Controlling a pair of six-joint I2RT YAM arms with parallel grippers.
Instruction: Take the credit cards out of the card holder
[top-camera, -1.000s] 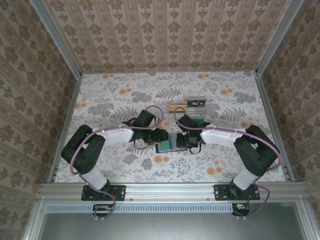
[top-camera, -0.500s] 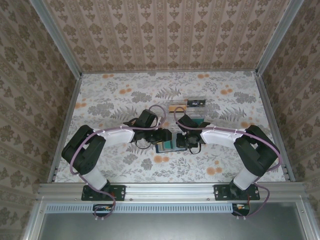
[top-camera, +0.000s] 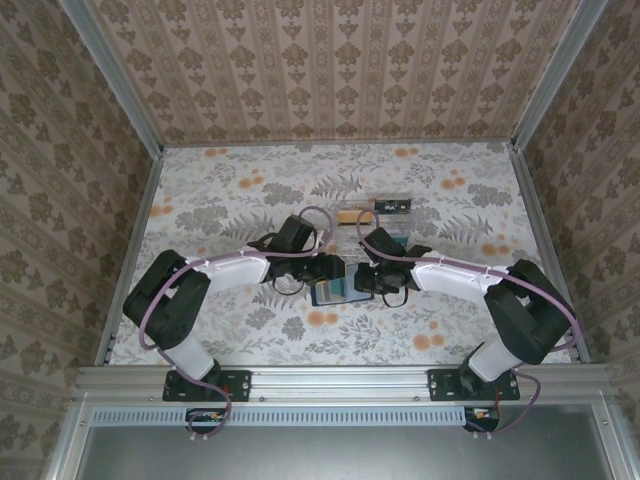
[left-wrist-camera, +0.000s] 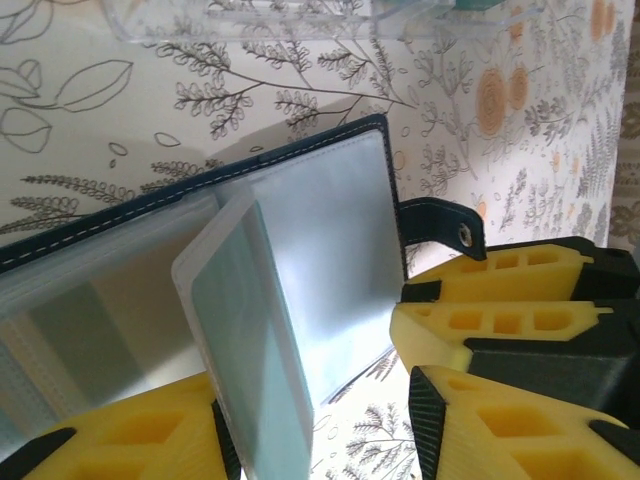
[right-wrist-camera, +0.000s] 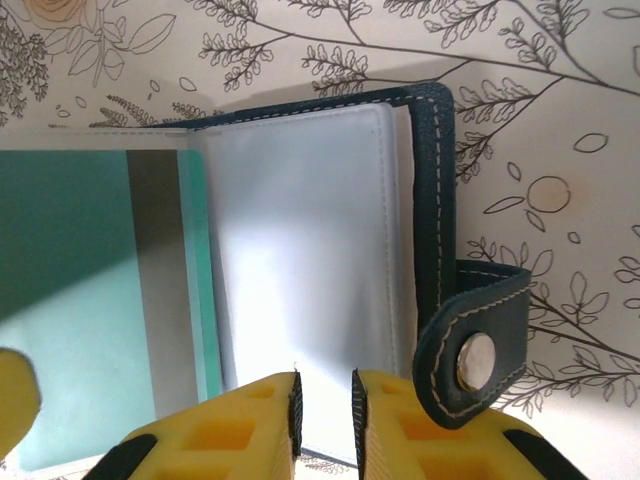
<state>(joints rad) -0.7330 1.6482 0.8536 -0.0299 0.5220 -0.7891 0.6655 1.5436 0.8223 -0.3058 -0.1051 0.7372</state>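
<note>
right arm has swung outward; right gripper part open over the open card holder's pale leaf, left gripper spread around another, teal card still inside

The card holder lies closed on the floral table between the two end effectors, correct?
Not closed. The card holder lies open: the right wrist view shows its clear sleeves spread, a teal card in one, and the tab unfastened. It does lie on the floral table between the left end effector and the right end effector.
</note>
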